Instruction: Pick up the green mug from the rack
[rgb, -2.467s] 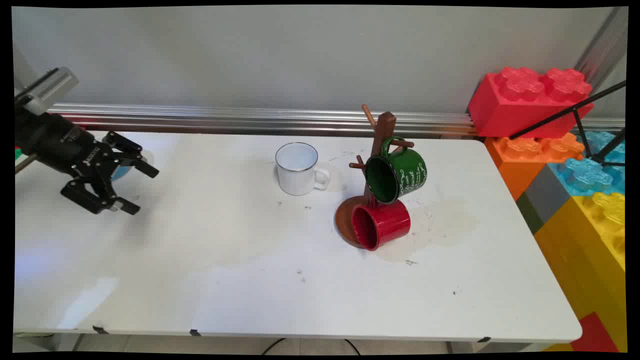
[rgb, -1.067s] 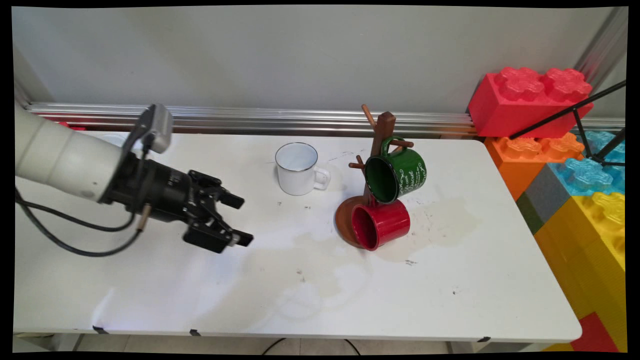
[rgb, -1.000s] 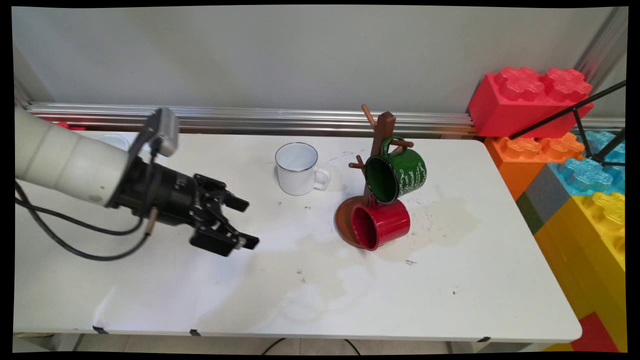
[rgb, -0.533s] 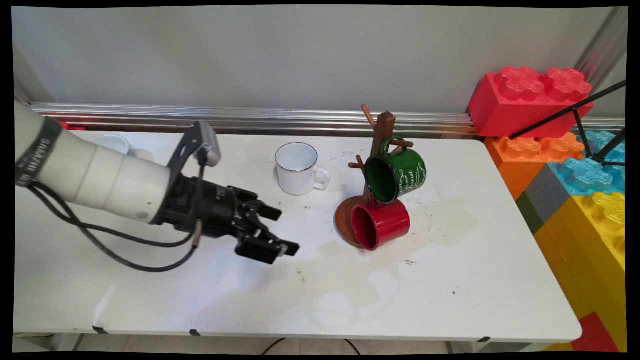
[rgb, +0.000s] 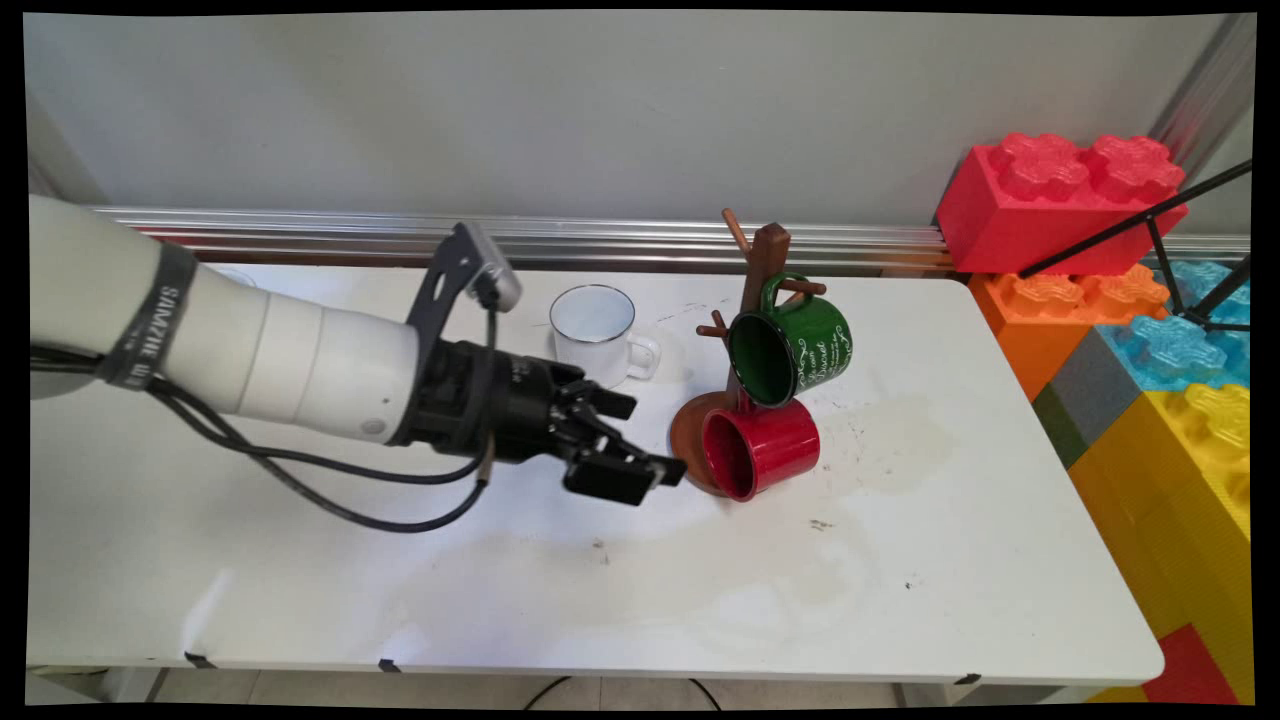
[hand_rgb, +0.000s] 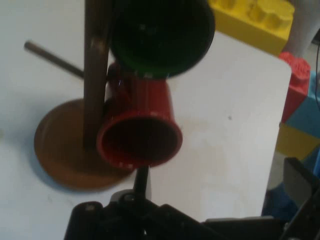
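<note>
My gripper (rgb: 651, 438) is open and empty, held low over the table and pointing right. Its fingertips are just left of the brown wooden mug rack's round base (rgb: 688, 430). A red mug (rgb: 765, 447) lies on its side low on the rack, its mouth towards the gripper. A green mug (rgb: 795, 345) with white lettering hangs from a peg above it. A white mug (rgb: 598, 335) stands upright just behind my hand. In the hand view the red mug (hand_rgb: 140, 135) is straight ahead, the green mug (hand_rgb: 160, 35) above it, and the rack post (hand_rgb: 95, 75) on the left.
Big toy blocks stand along the table's right end: red (rgb: 1060, 200), orange (rgb: 1060, 310) and yellow (rgb: 1190, 470). A black tripod leg (rgb: 1130, 225) crosses them. An aluminium rail (rgb: 600, 235) runs along the back edge. Black cables (rgb: 330, 500) hang under the arm.
The gripper has travelled from the table's far left rightward to the rack's base, staying open. The mugs and the rack have not moved.
</note>
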